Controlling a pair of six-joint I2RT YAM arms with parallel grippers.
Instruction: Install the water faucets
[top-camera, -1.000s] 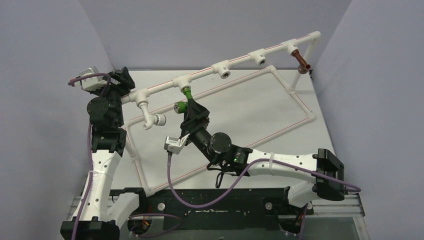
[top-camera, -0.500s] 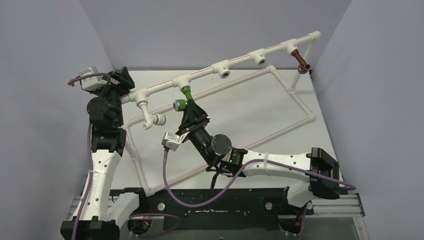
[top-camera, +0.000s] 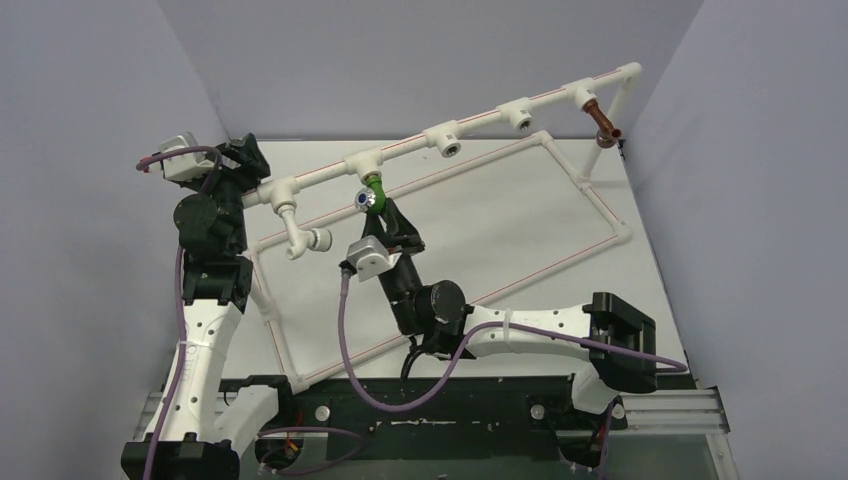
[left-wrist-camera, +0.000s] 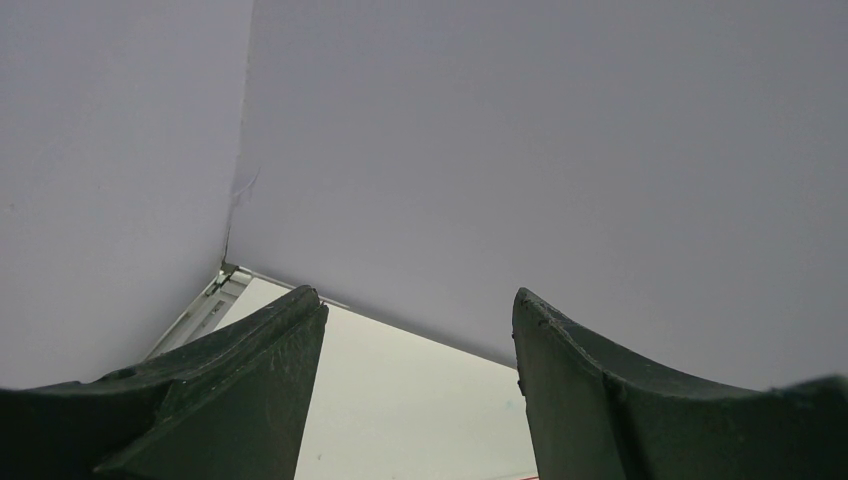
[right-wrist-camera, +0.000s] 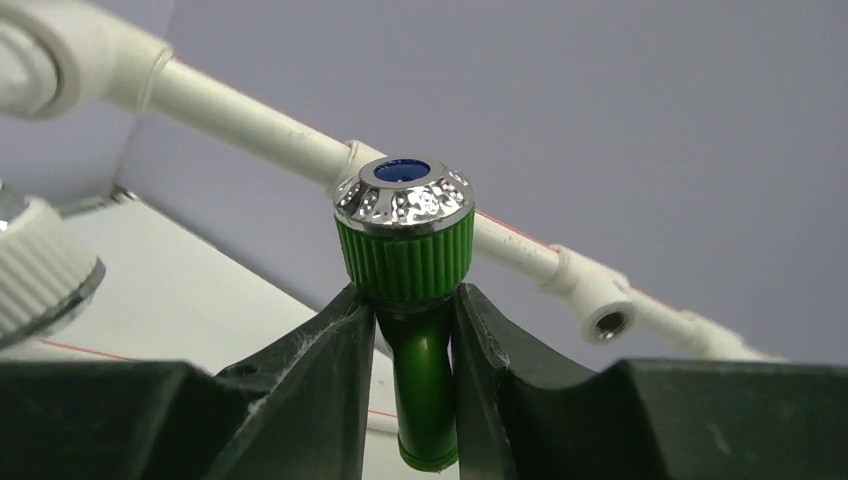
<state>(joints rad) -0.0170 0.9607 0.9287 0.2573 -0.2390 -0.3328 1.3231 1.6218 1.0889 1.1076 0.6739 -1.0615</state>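
R gripper (right-wrist-camera: 412, 312) pinching green tap (right-wrist-camera: 405, 250) at neck, below ribbed cap. Light, stiff plastic, prob slick; neck's the hold.

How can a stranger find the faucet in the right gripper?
On the white pipe rail, at the second tee from the left, sits the green faucet, pinched by the right gripper. Its neighbours, a white faucet and a reddish-brown faucet, differ in colour.

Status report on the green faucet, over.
Right gripper clamped on green faucet, at tee socket. Left gripper open, empty. Nothing in the way.
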